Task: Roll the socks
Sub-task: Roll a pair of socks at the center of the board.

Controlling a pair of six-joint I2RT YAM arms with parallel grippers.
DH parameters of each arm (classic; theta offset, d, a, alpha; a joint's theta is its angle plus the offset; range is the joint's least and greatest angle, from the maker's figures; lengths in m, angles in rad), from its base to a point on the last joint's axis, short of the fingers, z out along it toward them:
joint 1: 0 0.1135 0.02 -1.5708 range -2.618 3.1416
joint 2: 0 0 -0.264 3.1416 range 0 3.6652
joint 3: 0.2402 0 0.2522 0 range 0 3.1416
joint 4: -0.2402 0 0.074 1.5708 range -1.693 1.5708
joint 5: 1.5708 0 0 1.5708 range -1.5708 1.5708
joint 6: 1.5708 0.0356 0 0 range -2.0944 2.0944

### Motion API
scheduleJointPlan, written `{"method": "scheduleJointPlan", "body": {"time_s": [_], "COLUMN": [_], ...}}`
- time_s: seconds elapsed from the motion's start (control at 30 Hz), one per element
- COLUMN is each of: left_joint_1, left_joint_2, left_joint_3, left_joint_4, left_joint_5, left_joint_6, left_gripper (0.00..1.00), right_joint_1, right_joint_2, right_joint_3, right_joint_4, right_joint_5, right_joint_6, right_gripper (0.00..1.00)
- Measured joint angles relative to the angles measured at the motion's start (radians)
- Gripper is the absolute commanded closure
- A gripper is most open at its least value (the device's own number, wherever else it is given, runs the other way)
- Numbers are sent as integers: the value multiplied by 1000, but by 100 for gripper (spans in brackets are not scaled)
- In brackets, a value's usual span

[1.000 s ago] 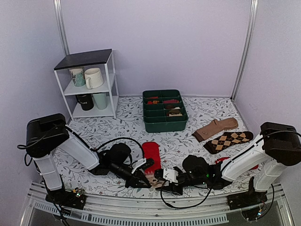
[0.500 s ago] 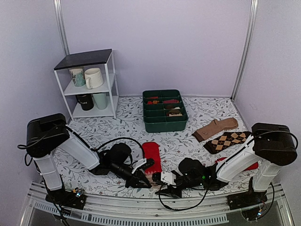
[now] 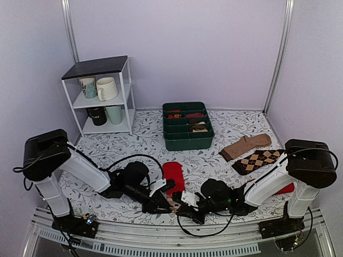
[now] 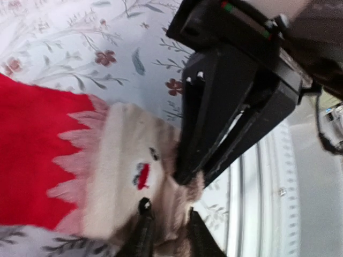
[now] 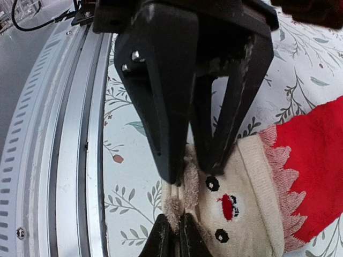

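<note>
Pinching the fuzzy rim of the socks [image 5: 236,211], the right gripper [image 5: 173,220] has its two fingers drawn almost together, with the pale beige edge caught between them. Facing it from the opposite side, the left gripper [image 4: 168,213] is letting go of the same beige end. Its fingers stand a little further apart, and the gap is opening around the fabric. The two sets of fingertips nearly touch at the cuff, which bears small dark dots and a dark-red mark.

The socks lie on the floral table cover [image 3: 225,128] between the arms — beige end nearest the metal rail [image 3: 161,243], red length running away toward the green tray [image 3: 188,143]. Off to the right lie an argyle sock [image 3: 261,159] and a tan sock [image 3: 247,145], well apart from the grippers. A white shelf [image 3: 96,67] holding mugs [image 3: 107,88] stands at the far left.
</note>
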Motion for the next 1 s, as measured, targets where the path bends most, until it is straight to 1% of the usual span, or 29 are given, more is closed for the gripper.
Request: {"method": "scheduleJointPlan", "body": {"time_s": [0.13,0.3,0.43,0.6,0.67,0.83,1.0], "left_joint_1": [0,-21,-74,-159,-186,-224,-242], "left_joint_2": [-110,-274,-320,-379,-389,-379,-284], "left_joint_3": [-20,-70,-137,-220,-222,-217,-167], "left_joint_4": [-58,-50,-13,19,27,54,69], "left_joint_5": [-103,-235,-313,-381,-393,-444,-458], "left_joint_6": [50,116,150,198,215,278,337], "left_gripper": [63,63,63,62,62,61,62], "right_joint_1": [-37,-124,-201,-285,-312,-342,-362], "right_joint_2": [2,8,39,119,150,190,227], "right_joint_3": [19,54,107,222,256,317,338], "right_joint_4": [-36,-110,-197,-354,-400,-502,-524], "right_joint_5": [-74,-236,-397,-605,-675,-752,-818], "right_joint_6": [85,193,270,362,407,465,515], "right_gripper": [97,97,97,97,97,97,97]}}
